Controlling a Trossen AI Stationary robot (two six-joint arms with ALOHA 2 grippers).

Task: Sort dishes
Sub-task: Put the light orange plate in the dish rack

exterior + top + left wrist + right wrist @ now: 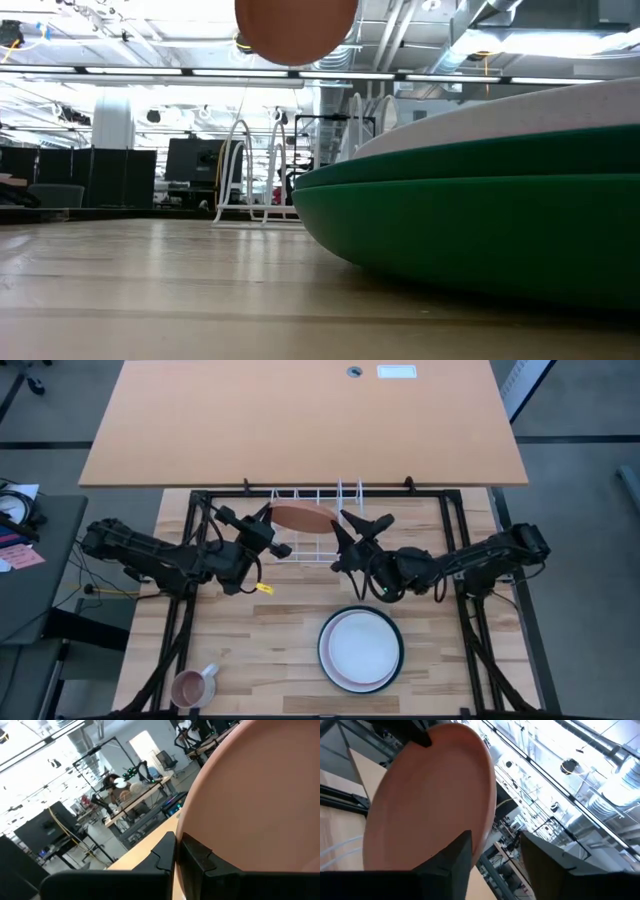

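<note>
The orange-brown plate [301,517] is pinched by the left claw [268,526] above the wire rack [318,523]; the right claw [348,528], fingers parted, should be aligned squarely astride its rim.

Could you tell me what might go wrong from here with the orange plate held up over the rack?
1. The left gripper pinches only the rim of the orange-brown plate, held in the air above the white wire rack; it could tilt or slip out.
2. The right gripper has its jaws open astride the opposite rim, not clamped; a mistimed handover could drop the plate onto the rack.
3. Lowered crooked, the plate could catch a rack wire.
</note>
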